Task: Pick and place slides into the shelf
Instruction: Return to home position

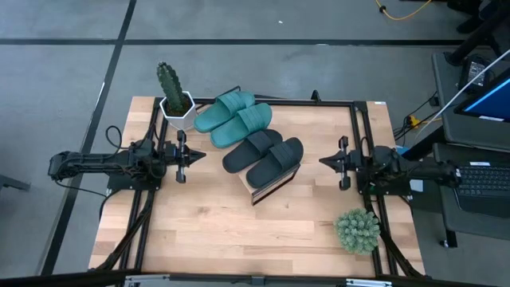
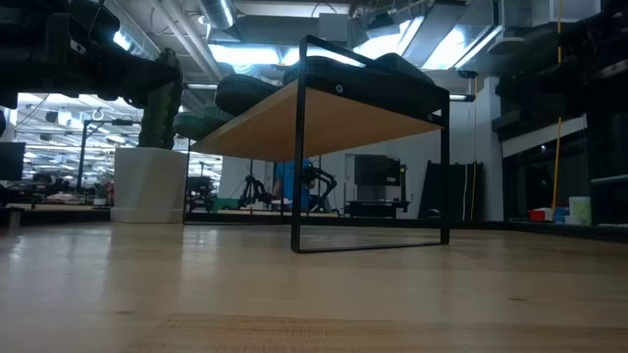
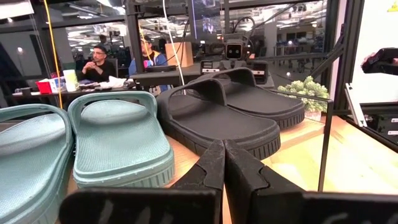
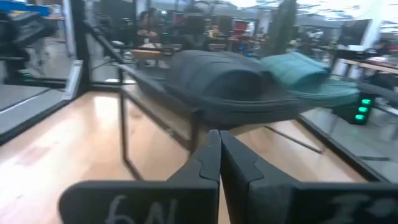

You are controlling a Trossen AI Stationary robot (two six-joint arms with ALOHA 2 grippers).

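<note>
Two teal slides (image 1: 232,118) and two black slides (image 1: 263,155) lie side by side, soles down, on the shelf (image 1: 269,186), a slanted wooden plank on a thin black frame in the middle of the table. In the left wrist view the teal slides (image 3: 115,143) and the black slides (image 3: 233,115) show heel-on. My left gripper (image 1: 199,157) hovers shut at the shelf's left, holding nothing. My right gripper (image 1: 323,162) hovers shut at the shelf's right, also holding nothing. The right wrist view shows the black slides (image 4: 217,78) with a teal one (image 4: 298,71) behind.
A cactus in a white pot (image 1: 175,100) stands at the far left, close to the teal slides. A small round green plant (image 1: 357,231) sits near the right front corner. Bare tabletop (image 1: 223,231) lies in front of the shelf. People sit beyond the table in the left wrist view.
</note>
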